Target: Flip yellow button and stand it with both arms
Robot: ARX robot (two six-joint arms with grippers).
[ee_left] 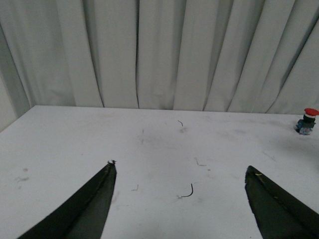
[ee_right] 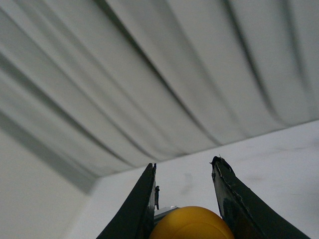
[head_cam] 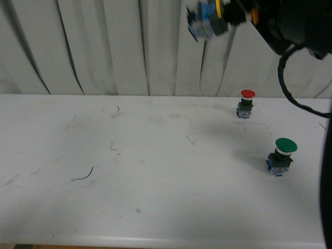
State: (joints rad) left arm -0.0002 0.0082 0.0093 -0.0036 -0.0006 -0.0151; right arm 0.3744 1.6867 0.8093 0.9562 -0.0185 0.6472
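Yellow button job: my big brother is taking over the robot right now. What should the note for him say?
Left gripper: open, nothing in it, over the table.
Right gripper: shut on the yellow button, held high in the air and lying sideways; the front view is blurred there.
Red button and green button stand upright on the table's right side; leave them alone.
Done: yellow button is picked up.
Left: flip it, probably with the other arm's help, and stand it on the table.
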